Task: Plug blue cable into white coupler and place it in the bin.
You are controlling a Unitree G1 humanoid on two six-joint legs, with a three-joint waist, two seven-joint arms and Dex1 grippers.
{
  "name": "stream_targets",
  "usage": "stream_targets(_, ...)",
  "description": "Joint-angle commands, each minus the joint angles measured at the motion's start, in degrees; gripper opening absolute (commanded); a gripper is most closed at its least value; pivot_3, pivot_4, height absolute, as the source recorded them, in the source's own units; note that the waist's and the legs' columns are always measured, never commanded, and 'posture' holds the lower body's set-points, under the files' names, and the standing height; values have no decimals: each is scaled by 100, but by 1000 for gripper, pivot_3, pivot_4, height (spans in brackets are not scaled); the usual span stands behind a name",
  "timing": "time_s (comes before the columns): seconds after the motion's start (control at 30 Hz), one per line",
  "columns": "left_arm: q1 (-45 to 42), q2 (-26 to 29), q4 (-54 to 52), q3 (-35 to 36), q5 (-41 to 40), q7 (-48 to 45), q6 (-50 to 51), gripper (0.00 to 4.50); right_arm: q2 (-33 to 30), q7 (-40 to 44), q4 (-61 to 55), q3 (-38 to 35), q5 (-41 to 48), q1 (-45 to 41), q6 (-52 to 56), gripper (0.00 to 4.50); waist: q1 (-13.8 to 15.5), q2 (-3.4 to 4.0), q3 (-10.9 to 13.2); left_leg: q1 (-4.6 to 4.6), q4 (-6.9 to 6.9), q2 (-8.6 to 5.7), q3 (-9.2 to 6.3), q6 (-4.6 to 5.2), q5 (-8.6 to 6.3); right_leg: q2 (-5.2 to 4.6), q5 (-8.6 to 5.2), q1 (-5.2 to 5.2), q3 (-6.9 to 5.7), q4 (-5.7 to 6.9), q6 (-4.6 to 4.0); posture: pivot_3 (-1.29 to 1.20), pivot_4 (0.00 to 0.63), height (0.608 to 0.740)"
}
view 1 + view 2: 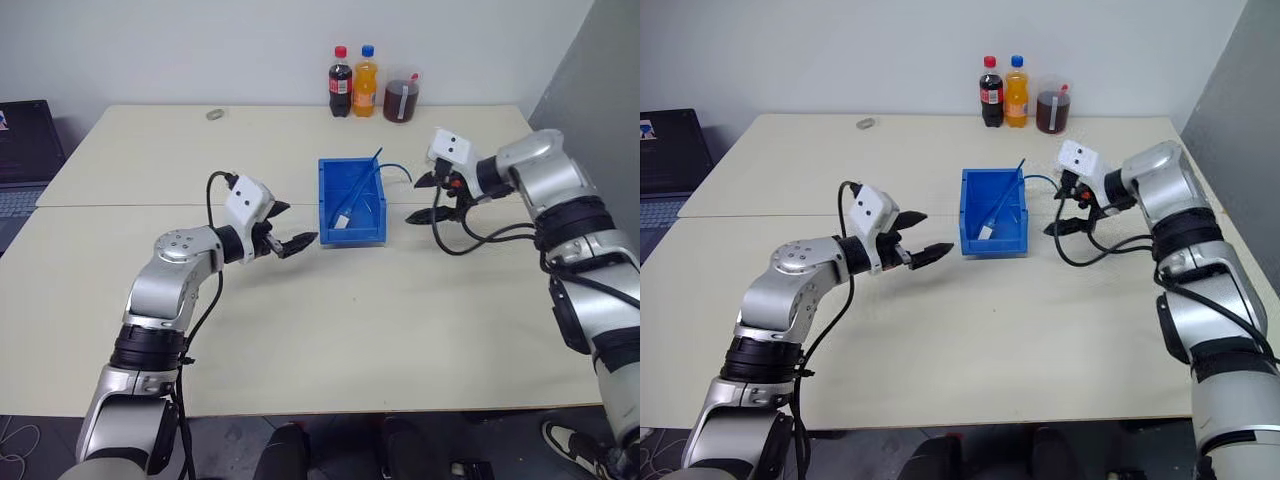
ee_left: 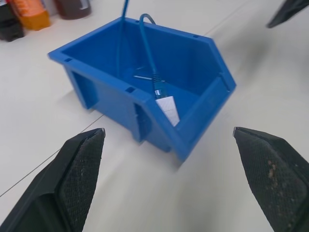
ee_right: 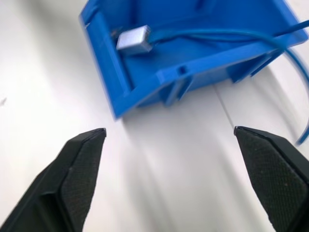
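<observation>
The bright-blue bin [image 1: 328, 200] stands in the middle of the table. Inside it lies the white coupler [image 2: 168, 107] with the blue cable [image 2: 147, 48] plugged into it. The cable runs up over the bin's far rim and loops out on the table toward my right side [image 1: 398, 168]. My left gripper [image 1: 297, 228] is open, just left of the bin and pointing at it, with nothing between its fingers. Right of the bin, my right gripper [image 1: 422, 198] is also open and empty, and its wrist view looks down on the coupler [image 3: 135, 41].
Two soda bottles [image 1: 352, 82] and a jar of dark drink [image 1: 402, 98] stand at the table's far edge. A small grey oval object [image 1: 215, 115] lies at the far left. A laptop [image 1: 25, 150] sits off the left side.
</observation>
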Motion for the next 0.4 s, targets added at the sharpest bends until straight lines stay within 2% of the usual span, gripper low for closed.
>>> stream_targets(0.03,228,252,-41,545,98,349,-264,4500,-224,-434,-1568,-1039,802,877,788,4461,-10,0,0,0,0,0,1,0,0,-1,0,-1,2,2,0,0,150,740)
stream_targets(0.23,605,506,-199,984,-125,362,-109,4500,-412,-1020,-4338,-2272,1941,2761,2352,4461,52,3,2,-26,34,1,-13,0,-1,-2,0,-7,-9,10,0,0,150,740)
stream_targets(0.4,736,613,-249,1073,-352,143,-32,4500,-423,-1411,-5084,-2521,2382,3255,2879,4461,63,4,3,-29,62,-1,-13,0,-1,1,11,0,-7,12,19,0,150,740)
